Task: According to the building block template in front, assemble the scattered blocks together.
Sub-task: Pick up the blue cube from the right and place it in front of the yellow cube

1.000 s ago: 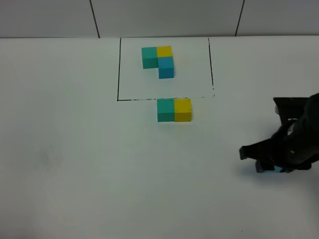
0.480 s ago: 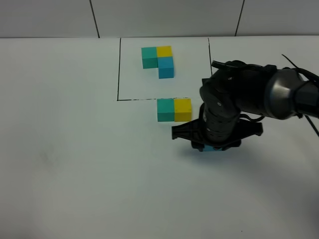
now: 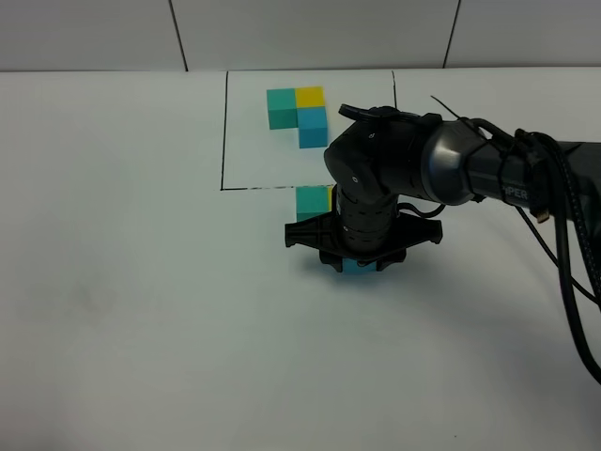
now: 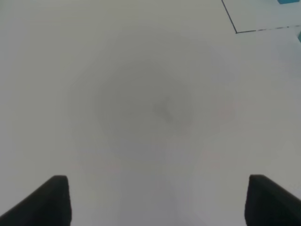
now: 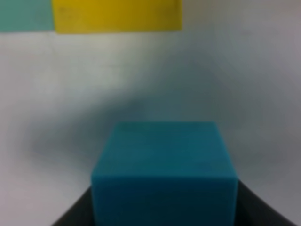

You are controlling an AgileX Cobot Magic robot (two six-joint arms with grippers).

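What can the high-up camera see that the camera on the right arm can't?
Only the high camera shows the building block template inside its thin black outline, the whole right arm reaching across, and the white table spreading around.

Only the right wrist camera shows the blue block's full top up close, sitting between the dark sides of the right gripper, with bare table between it and the yellow block.

Both show the blue block, the teal-green block and the yellow block, though the high camera catches only slivers of blue and yellow beside the arm.

- The black-framed L-shaped trio of matte cubes (image 3: 299, 115) lies at the table's far side.
- The unframed teal-green matte cube (image 3: 311, 203) sits just before that frame.
- The sky-blue matte cube (image 5: 163, 169) lies nearer, apart from the yellow matte cube (image 5: 116, 15) beyond it.
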